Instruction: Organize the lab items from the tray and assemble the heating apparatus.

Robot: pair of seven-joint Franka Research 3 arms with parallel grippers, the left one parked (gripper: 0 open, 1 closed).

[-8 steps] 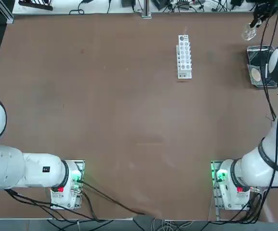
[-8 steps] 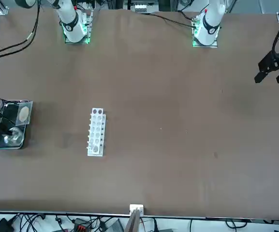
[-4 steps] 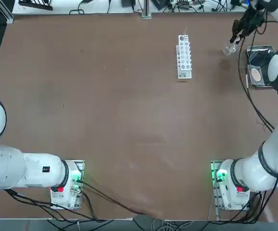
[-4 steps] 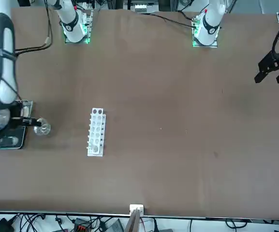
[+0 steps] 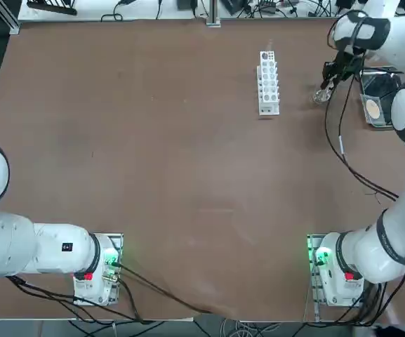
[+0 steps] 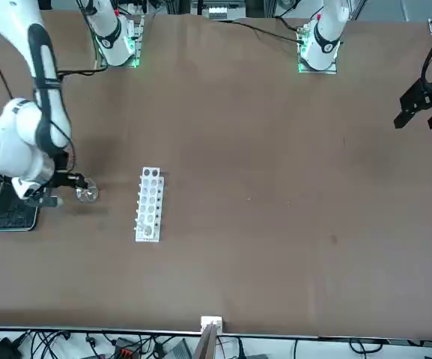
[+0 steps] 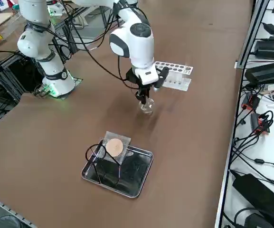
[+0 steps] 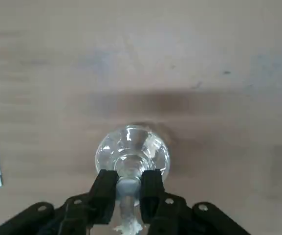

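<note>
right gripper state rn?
Right gripper: shut on the glass burner neck, between the tube rack and the tray.

Burner bottle (image 7: 146, 105): in right gripper (image 7: 143, 96), just above tabletop (image 7: 56, 137) between tube rack (image 7: 174, 75) and tray (image 7: 144, 178) | Tripod (image 7: 100, 156), mesh pad (image 7: 113, 147): in tray, near tabletop's far right corner
</note>
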